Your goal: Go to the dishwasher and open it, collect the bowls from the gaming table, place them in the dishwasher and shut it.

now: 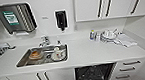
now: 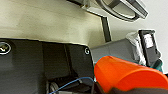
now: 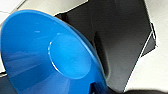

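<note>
The dishwasher [image 1: 93, 75] stands open under the white counter, its dark interior showing at the lower edge of the head view. An orange bowl [image 2: 127, 73] sits tilted close to the left wrist camera, with my left gripper [image 2: 117, 90] shut on its lower edge. A bright blue bowl [image 3: 50, 55] shows its inside to the right wrist camera, and my right gripper [image 3: 100, 88] is shut on its rim. Behind the blue bowl lies a dark flat surface [image 3: 122, 35]. The gaming table is out of view.
A steel sink [image 1: 23, 60] with dishes in it and a tap [image 1: 44, 41] lie left of the dishwasher. White stacked dishes [image 1: 108, 35] and a cloth [image 1: 125, 40] sit at the counter's back right. Drawers [image 1: 130, 66] flank the dishwasher; wall cupboards [image 1: 108, 3] hang above.
</note>
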Motion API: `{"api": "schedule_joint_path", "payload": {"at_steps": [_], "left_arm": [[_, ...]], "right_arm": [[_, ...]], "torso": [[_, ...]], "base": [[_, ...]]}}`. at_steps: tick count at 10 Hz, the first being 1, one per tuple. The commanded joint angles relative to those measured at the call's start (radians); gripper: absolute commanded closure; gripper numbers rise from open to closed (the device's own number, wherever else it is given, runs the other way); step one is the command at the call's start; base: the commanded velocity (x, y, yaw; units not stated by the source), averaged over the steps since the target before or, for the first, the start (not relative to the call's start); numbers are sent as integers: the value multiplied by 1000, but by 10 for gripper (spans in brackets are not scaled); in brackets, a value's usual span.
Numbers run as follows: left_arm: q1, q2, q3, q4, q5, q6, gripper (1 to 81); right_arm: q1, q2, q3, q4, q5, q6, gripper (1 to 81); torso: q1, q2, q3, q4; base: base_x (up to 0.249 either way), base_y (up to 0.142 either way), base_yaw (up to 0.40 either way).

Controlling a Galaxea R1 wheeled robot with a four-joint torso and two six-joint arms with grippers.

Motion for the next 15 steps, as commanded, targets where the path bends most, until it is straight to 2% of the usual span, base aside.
{"api": "schedule_joint_path", "payload": {"at_steps": [1, 2, 3, 4, 5, 9, 10, 11, 15], "left_arm": [[-153, -142, 247, -2, 144, -2, 811], [-193, -162, 304, -2, 189, -2, 811], [-244, -177, 373, -2, 263, -10, 811], [-284, -180, 406, -2, 307, -24, 811], [-324, -185, 434, -2, 348, -41, 811], [-511, -189, 583, 1, 546, -126, 811], [-551, -177, 607, 1, 594, -147, 811], [-585, -160, 620, 3, 641, -163, 811], [-707, -93, 651, 1, 787, -211, 811]], "right_arm": [[24, -7, 27, -24, -27, -6, 811], [23, -7, 27, -24, -24, -6, 811], [23, -7, 27, -24, -24, -6, 811], [23, -7, 27, -24, -24, -6, 811], [23, -7, 26, -24, -22, -6, 811], [27, -7, 27, -24, -22, -6, 811], [27, -7, 27, -24, -21, -6, 811], [26, -7, 27, -24, -19, -6, 811], [26, -2, 27, -24, -18, -6, 811]], "torso": [[0, 0, -54, 0], [0, 0, -62, 0], [0, 1, -82, 0], [1, 1, -83, 0], [1, 1, -69, 0], [1, 2, -75, 0], [1, 2, -75, 0], [1, 2, -103, 0], [2, 3, -146, 0]], "base": [[0, 0, 0], [0, 0, 0], [0, 0, 0], [0, 0, 0], [0, 0, 0], [0, 0, 0], [0, 0, 0], [0, 0, 0], [0, 0, 0]]}}
